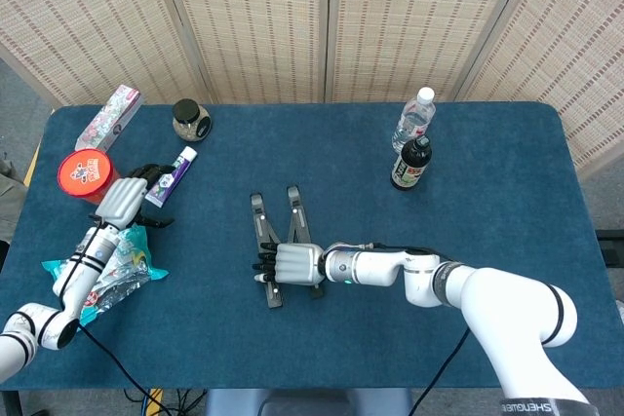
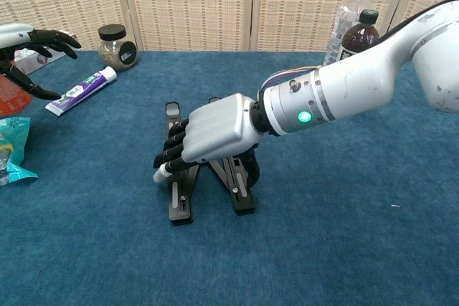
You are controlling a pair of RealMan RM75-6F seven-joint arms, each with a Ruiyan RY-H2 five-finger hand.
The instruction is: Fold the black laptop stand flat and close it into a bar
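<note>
Fingers of the right robot hand (image 2: 212, 137) are curling over the black laptop stand (image 2: 206, 177) at mid-counter (image 2: 323, 234), reaching around its 2 splayed rails, likely to flatten the crossed linkage; whether they are truly clamping it, I cannot tell. Stand bars are looking rigid, matte and slotted; the counter cover is looking like soft blue felt. The left robot hand (image 1: 119, 200) is hovering spread and empty near the toothpaste tube (image 1: 172, 175), well apart.

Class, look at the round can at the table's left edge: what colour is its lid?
The can's lid is orange-red with a printed label, clearest in the head view.
</note>
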